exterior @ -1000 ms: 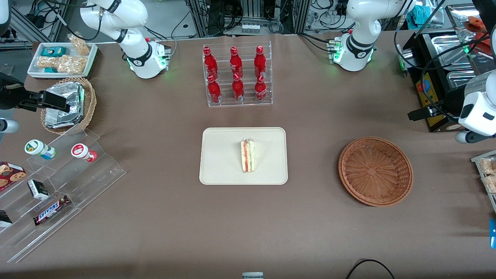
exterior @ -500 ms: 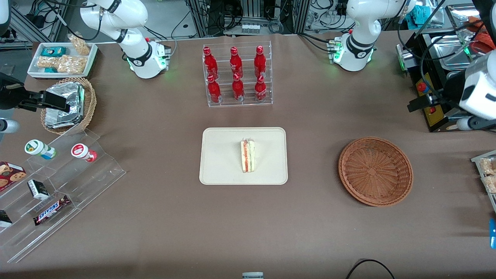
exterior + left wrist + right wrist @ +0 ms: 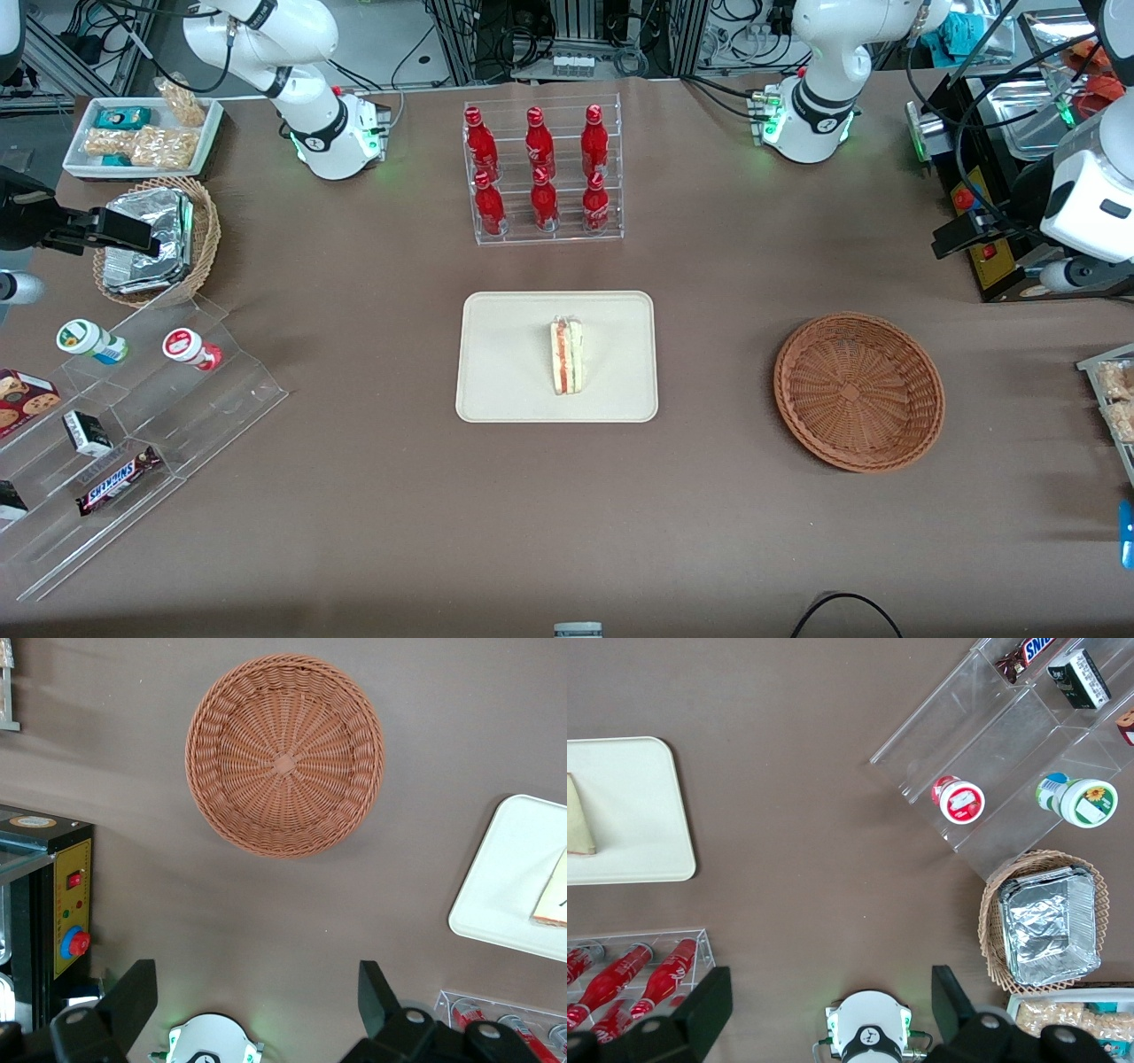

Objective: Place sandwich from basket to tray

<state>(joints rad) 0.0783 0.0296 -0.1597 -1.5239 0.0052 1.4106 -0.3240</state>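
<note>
I think my job is just starting. The sandwich (image 3: pixel 567 357) lies on the tray (image 3: pixel 505 354), near the middle of it, standing on its long edge. I can see its red and green stripes. The basket (image 3: pixel 859 390) has nothing in it. It sits on the table well apart from the tray, toward my end of the table.

My pincer (image 3: pixel 952 241) hangs up in the air at the edge of the table, at my end, farther from the front camera than the basket. My wrist camera looks straight down on the basket (image 3: pixel 285 755), and my pincer (image 3: pixel 255 979) is spread wide with nothing in it. I can also see a corner of the tray (image 3: pixel 509 886) and a bit of the sandwich (image 3: pixel 554 899) there.

So the step I am in looks like an early one: going to the sandwich to pick it up. I guess the next move is grabbing the sandwich. I have to take care on the way, so I do not bump the basket or the tray.

Now I count. One sandwich. One tray. One wide brown basket. Six red bottles (image 3: pixel 540 168) stand in a clear rack, farther from the front camera than the tray. One small pale basket (image 3: pixel 208 230) with a foil packet sits toward the parked arm's end.
</note>
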